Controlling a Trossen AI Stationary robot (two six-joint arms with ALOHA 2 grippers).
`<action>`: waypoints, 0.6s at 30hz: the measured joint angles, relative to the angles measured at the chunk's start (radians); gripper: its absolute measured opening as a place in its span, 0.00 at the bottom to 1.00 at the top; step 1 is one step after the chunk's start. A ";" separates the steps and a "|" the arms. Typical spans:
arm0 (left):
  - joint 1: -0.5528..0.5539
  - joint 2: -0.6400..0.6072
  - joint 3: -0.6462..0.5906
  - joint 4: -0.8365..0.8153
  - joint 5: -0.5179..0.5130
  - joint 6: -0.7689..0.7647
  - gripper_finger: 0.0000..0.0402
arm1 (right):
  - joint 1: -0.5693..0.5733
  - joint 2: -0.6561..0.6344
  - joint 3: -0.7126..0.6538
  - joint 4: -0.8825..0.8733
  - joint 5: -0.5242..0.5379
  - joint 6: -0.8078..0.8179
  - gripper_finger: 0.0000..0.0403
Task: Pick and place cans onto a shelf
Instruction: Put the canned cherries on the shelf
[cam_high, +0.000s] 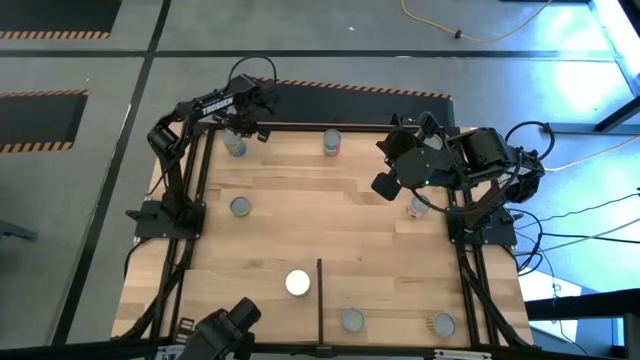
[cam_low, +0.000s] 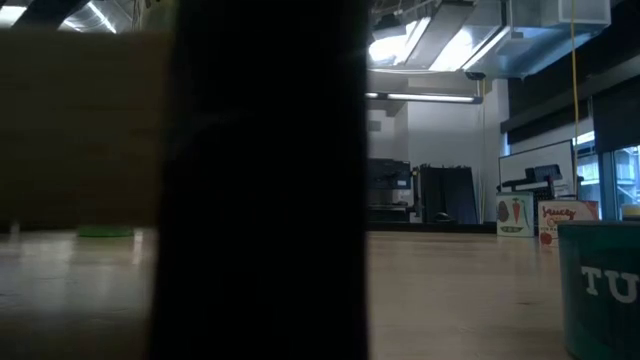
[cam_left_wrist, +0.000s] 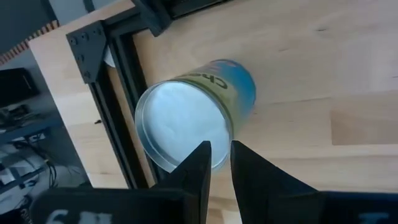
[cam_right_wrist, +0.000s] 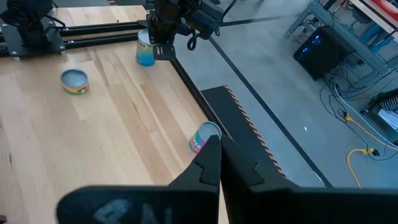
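cans (cam_high: 241, 207), seven counted, claws (cam_high: 243, 128), two

Seven cans (cam_high: 240, 206) upright, scattered across the tabletop (cam_high: 330, 215).

**Dark post blocking our low view**

We are looking past a broad dark upright (cam_low: 265, 180) filling the middle. A teal can (cam_low: 600, 290) is standing at the right edge on the wooden tabletop (cam_low: 450, 300). Ceiling lights (cam_low: 440, 45) are glowing over dim cabinets (cam_low: 420, 195) behind.
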 joint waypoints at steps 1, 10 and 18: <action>0.002 0.000 0.000 0.000 0.002 0.000 0.14 | 0.000 0.000 0.000 0.000 0.000 0.000 0.01; 0.007 -0.004 -0.085 0.065 0.012 0.002 0.14 | 0.000 0.000 0.000 0.000 0.000 0.000 0.01; 0.008 -0.006 -0.117 0.073 -0.024 0.098 0.13 | 0.000 0.000 0.000 0.000 0.000 0.000 0.01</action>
